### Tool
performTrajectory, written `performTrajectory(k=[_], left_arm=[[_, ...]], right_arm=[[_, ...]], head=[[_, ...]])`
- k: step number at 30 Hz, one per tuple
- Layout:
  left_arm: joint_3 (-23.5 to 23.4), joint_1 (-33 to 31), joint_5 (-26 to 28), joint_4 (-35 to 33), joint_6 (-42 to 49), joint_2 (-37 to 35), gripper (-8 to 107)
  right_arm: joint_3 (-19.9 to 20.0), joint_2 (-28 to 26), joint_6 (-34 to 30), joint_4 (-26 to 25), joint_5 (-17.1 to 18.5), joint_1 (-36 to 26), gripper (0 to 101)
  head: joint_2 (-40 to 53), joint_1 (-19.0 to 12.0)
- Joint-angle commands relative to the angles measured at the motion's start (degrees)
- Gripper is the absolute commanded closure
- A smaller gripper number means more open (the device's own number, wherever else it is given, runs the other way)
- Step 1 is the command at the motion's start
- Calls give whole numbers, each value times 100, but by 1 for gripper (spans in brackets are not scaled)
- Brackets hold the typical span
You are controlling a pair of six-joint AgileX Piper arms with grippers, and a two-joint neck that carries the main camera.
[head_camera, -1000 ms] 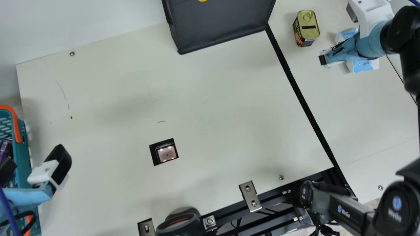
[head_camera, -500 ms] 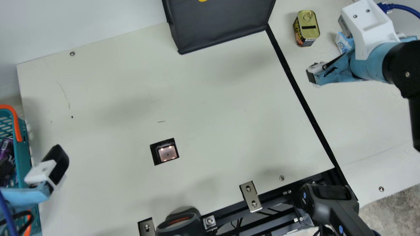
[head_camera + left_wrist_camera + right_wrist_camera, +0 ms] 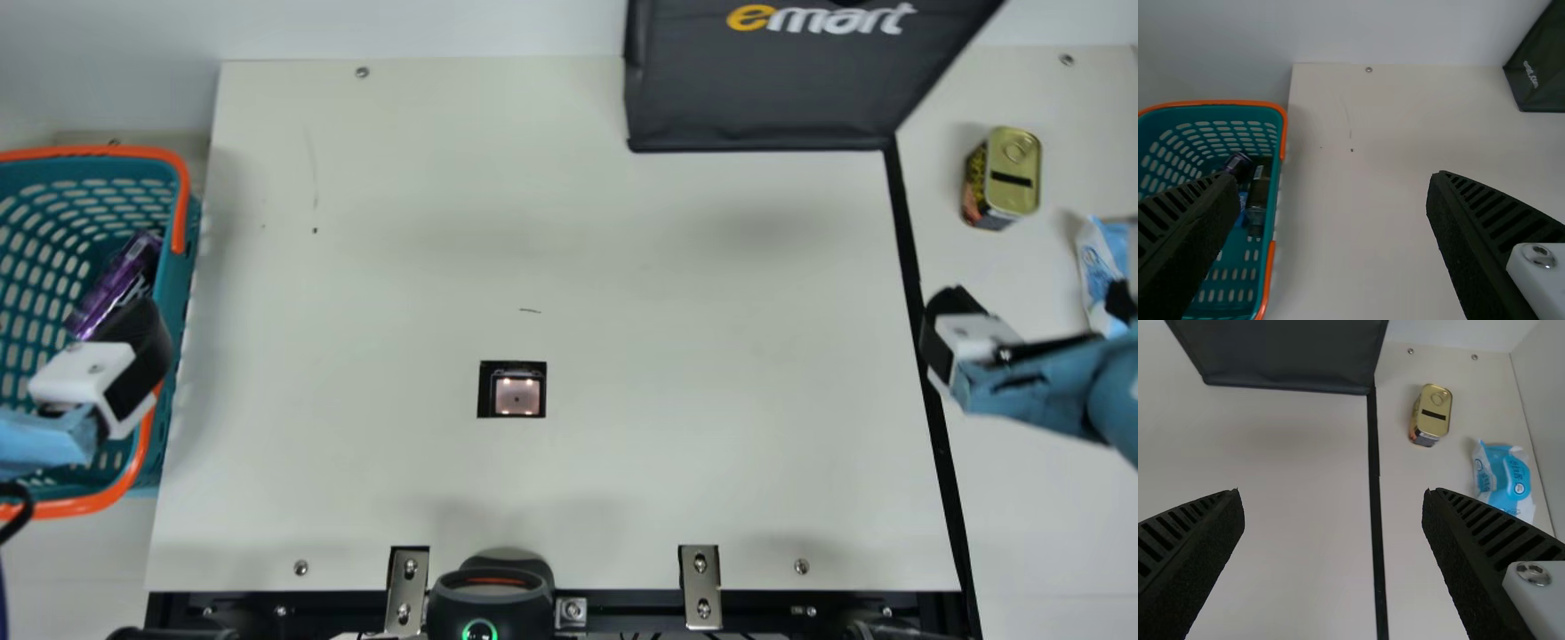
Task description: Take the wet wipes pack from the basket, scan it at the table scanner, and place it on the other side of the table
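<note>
Held the right gripper (image 3: 1045,382) spread wide by the black strip (image 3: 905,222), apart from the wet wipes pack (image 3: 1505,483). Saw that farther right on the table (image 3: 622,267), near the can (image 3: 1016,169). Had the left gripper (image 3: 89,382) spread too, by the basket (image 3: 182,213), with broad tabletop between.

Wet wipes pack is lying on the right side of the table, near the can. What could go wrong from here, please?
The right gripper is near the wet wipes pack and can; swinging back toward them, it might push one.

The left gripper appears over the basket's edge; lowering there, it could catch the orange handle.

The pack lies away from the table scanner; if its scan failed, it may go unregistered.
</note>
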Motion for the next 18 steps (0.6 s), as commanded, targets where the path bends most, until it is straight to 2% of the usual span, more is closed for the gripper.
performTrajectory(k=[1, 6, 18], left_arm=[[-258, 68, 284, 100, 0, -26, 9], [-257, 70, 286, 103, 0, -26, 9], [-257, 70, 289, 103, 0, -26, 9]], right_arm=[[-23, -214, 272, 9, 40, 235, 6], [-95, -601, 720, 22, 184, 648, 6], [-104, -621, 720, 30, 228, 654, 6]], head=[[18, -157], [18, -157], [18, -157]])
